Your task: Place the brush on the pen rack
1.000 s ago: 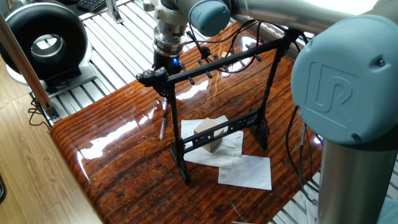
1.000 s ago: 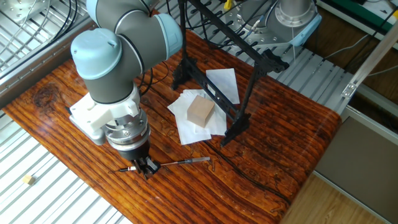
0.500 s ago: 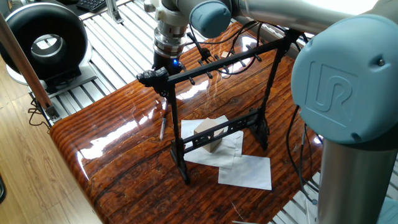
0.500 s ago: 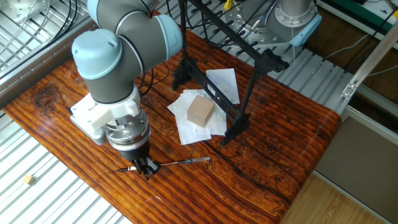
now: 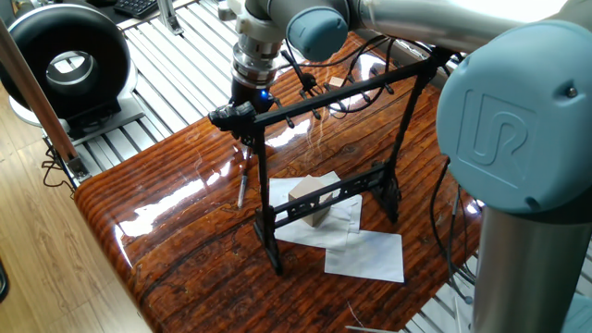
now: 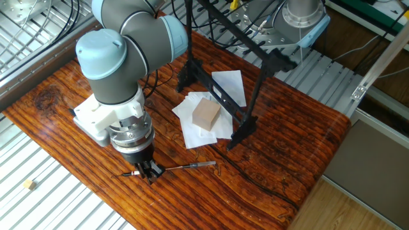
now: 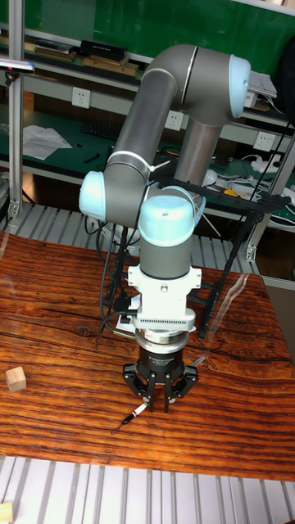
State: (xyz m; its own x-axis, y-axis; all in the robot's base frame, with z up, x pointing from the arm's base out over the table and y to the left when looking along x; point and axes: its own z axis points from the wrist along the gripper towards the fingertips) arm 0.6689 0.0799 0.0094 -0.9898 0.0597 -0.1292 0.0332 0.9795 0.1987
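The brush (image 6: 185, 167) is a thin dark shaft lying flat on the wooden table near its edge, and its tip (image 7: 129, 417) pokes out to the left. My gripper (image 6: 150, 171) points straight down over the shaft's left part, with its fingers open above it. The tall fixed view shows the gripper (image 7: 160, 401) just above the brush. The black pen rack (image 6: 220, 96) stands upright further in on the table, apart from the brush. In one fixed view the pen rack's crossbar (image 5: 324, 92) hides my fingers, and the brush (image 5: 242, 190) shows below it.
A wooden block (image 6: 206, 115) rests on white paper sheets (image 6: 227, 83) at the rack's foot. A small wooden cube (image 7: 15, 378) sits at the table's left. A black round device (image 5: 69, 60) stands off the table. Cables (image 6: 255, 182) trail across the wood.
The arm's upper joints have shifted very slightly. The gripper tip and the brush stay where they were.
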